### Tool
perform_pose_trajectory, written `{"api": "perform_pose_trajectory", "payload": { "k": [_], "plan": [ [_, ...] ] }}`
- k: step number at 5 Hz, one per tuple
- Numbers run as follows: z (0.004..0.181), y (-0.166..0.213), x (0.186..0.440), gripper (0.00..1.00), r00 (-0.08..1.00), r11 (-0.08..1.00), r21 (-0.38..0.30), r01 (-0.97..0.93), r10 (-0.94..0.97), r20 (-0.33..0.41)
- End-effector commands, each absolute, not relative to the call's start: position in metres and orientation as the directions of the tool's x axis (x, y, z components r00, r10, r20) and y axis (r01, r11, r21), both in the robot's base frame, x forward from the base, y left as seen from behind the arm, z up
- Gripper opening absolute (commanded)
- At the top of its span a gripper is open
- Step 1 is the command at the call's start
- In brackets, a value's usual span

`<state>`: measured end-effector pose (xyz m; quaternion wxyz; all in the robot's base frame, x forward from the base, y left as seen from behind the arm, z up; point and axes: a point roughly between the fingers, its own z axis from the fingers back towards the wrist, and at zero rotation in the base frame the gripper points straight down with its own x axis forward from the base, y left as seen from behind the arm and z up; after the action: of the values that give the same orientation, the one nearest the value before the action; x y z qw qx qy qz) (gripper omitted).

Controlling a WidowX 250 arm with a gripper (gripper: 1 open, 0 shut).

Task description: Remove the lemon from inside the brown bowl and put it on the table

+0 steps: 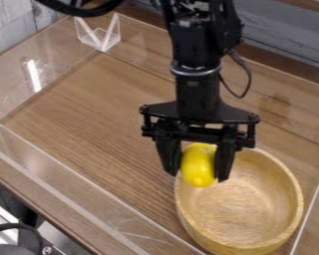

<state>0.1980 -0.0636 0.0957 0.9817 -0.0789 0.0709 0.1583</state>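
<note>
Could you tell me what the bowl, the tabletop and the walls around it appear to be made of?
The brown bowl looks like turned light wood with a matte finish: fine grain lines run across its inside and thick rim. The table shows straight plank lines and wood grain, though it could be laminate or veneer. The walls seem to be clear plastic, see-through with bright glare streaks.
</note>
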Motion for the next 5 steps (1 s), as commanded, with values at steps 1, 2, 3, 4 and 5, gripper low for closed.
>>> {"api": "perform_pose_trajectory", "payload": {
  "k": [1,2,3,4,5],
  "plan": [
    [0.1142,-0.0647,0.2081,0.00,0.952,0.938,-0.172,-0.302,0.289,-0.099],
    [0.1160,-0.0648,0.2080,0.00,0.956,0.942,-0.174,-0.289,0.275,-0.099],
    [0.1176,-0.0647,0.2078,0.00,0.960,0.945,-0.175,-0.277,0.263,-0.099],
    [0.1196,-0.0644,0.2077,0.00,0.963,0.948,-0.177,-0.263,0.249,-0.098],
    [0.1221,-0.0641,0.2075,0.00,0.968,0.953,-0.178,-0.247,0.232,-0.096]
  ]
}}
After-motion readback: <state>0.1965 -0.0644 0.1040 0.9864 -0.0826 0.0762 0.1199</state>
